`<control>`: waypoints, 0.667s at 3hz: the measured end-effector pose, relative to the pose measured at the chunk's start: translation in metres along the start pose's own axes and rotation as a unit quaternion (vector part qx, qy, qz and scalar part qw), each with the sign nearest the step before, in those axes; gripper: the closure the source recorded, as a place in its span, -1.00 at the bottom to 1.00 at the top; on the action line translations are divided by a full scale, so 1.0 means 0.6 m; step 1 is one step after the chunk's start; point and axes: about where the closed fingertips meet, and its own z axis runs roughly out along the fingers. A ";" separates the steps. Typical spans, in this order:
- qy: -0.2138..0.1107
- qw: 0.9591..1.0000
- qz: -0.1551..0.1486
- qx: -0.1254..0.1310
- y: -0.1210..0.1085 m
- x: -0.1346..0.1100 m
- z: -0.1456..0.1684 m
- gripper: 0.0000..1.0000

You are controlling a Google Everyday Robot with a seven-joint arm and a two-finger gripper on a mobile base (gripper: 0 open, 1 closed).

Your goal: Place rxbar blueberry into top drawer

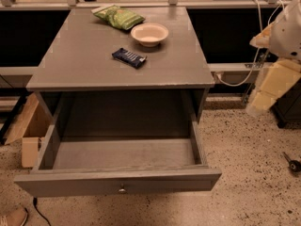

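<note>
The rxbar blueberry (pixel 129 57), a dark navy bar with pale markings, lies flat on the grey cabinet top (pixel 84 65), just in front of and left of a bowl. The top drawer (pixel 117 184) is pulled fully open below, with its small round knob (pixel 122 189) at the centre of the front panel and its inside bare. My gripper (pixel 264 98), with cream-coloured parts, hangs off the cabinet's right side well above the height of the top, well away from the bar and the drawer.
A pale bowl (pixel 149 34) and a green crinkly snack bag (pixel 118 17) sit at the back of the cabinet top. A cardboard box (pixel 29 132) stands on the floor to the left. White cables (pixel 235 81) run along the right. A shoe tip (pixel 13 217) shows at bottom left.
</note>
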 end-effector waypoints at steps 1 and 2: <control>-0.064 0.996 0.054 0.009 -0.058 -0.030 0.050 -1.00; -0.147 0.979 0.140 0.026 -0.125 -0.070 0.097 -1.00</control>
